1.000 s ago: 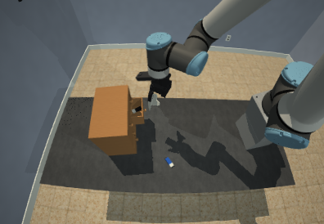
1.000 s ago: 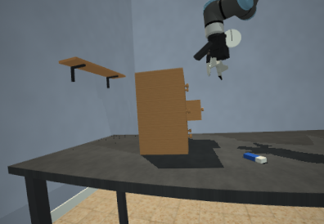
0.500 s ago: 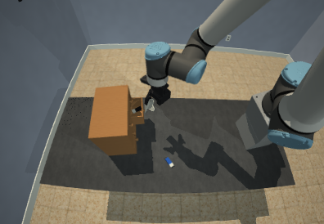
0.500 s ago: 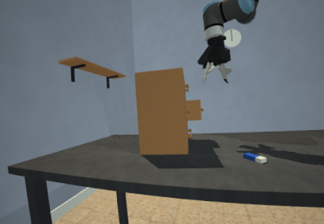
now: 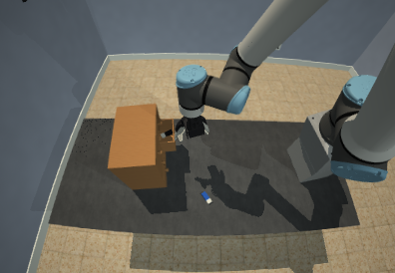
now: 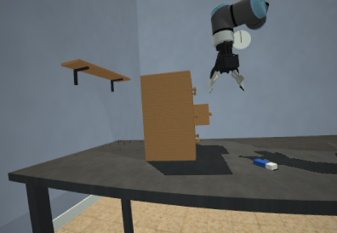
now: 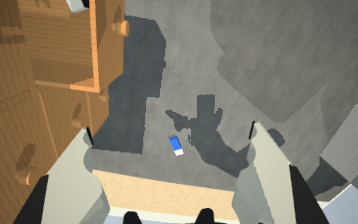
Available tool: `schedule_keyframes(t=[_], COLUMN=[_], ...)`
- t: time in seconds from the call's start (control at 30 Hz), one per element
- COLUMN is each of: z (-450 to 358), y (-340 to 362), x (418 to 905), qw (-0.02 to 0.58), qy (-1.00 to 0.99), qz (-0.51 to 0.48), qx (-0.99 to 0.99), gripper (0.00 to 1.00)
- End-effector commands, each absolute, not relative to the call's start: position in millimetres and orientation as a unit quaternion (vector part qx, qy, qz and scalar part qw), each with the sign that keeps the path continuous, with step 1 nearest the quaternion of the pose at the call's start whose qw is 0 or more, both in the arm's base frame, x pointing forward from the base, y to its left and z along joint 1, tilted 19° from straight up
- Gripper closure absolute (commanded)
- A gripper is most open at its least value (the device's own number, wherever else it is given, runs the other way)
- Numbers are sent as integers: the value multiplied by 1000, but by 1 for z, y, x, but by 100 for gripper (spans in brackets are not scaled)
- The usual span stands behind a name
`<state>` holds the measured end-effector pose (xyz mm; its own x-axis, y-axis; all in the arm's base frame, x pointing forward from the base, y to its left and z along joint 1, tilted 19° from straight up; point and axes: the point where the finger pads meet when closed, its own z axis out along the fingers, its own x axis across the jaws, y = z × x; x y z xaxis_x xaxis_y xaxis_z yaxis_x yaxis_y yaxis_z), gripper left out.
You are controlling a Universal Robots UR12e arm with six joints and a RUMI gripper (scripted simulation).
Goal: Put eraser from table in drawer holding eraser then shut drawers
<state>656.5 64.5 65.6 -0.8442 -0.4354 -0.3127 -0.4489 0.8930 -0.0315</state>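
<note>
Your gripper (image 6: 226, 83) hangs in the air beside the upper front of the wooden chest (image 6: 168, 116), its two fingers spread wide with nothing between them, pointing down toward the dark surface (image 6: 110, 170). The chest stands upright on that surface with its middle drawer (image 6: 202, 115) pulled partway out and the others pushed in; from above you can see a small dark-and-light object (image 5: 166, 134) lying inside the open drawer. The blue-and-white eraser (image 6: 265, 164) you need lies flat on the surface in front of the chest, well apart from it and clear of its shadow.
</note>
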Motion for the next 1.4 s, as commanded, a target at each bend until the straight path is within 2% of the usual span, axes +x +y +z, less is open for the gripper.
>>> schedule_keyframes(t=[0.0, 0.9, 1.37], z=[52, -6, -38], y=[78, 148, 193], x=[656, 640, 627], qw=[155, 126, 98], qy=[980, 935, 821], qz=[32, 96, 126], qx=[-122, 317, 548], gripper=[0, 0, 0])
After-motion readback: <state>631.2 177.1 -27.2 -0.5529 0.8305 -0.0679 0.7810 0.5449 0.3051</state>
